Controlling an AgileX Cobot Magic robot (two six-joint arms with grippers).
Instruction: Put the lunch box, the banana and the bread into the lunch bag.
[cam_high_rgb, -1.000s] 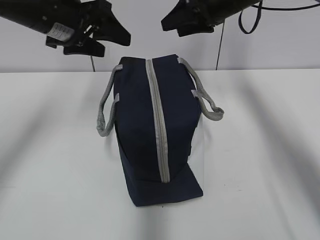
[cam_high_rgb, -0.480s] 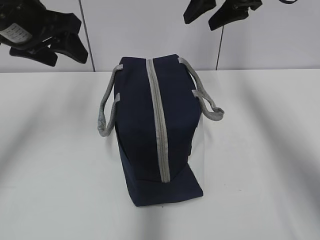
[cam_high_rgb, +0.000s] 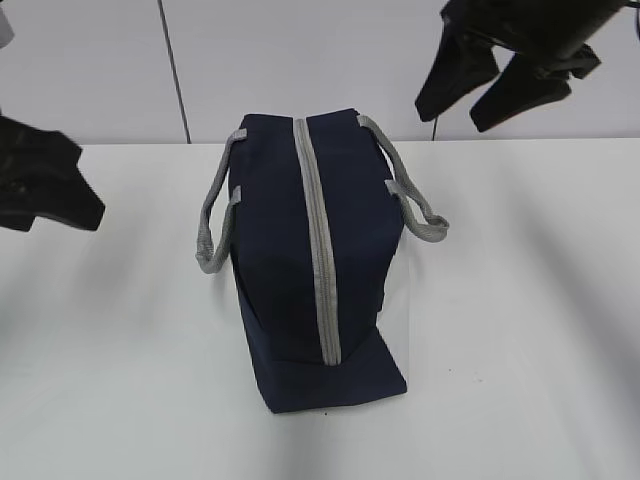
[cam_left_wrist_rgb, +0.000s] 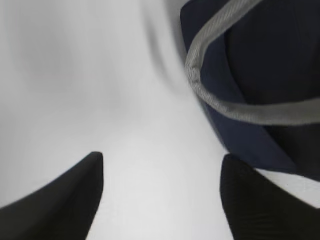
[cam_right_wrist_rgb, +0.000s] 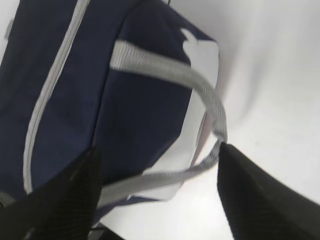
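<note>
The navy lunch bag (cam_high_rgb: 300, 250) stands in the middle of the white table, its grey zipper (cam_high_rgb: 318, 240) running shut along the top. Grey handles hang off both sides. My left gripper (cam_high_rgb: 65, 222) is at the far left, well above the table and well clear of the bag. It is open and empty, and the left wrist view has the left gripper (cam_left_wrist_rgb: 162, 157) over bare table with the bag's left handle (cam_left_wrist_rgb: 200, 90) beyond. My right gripper (cam_high_rgb: 452, 115) hovers open above and right of the bag, the right handle (cam_right_wrist_rgb: 200, 90) below it. The lunch box, banana and bread are out of view.
The white table (cam_high_rgb: 520, 330) stretches out on both sides of the bag and in front of it. A pale wall stands behind, with a thin dark cable (cam_high_rgb: 172, 70) running down it.
Both arms have drawn away from above the bag. The left one swung out and down to the left edge. The right one moved to the right and stayed at about the same height.
</note>
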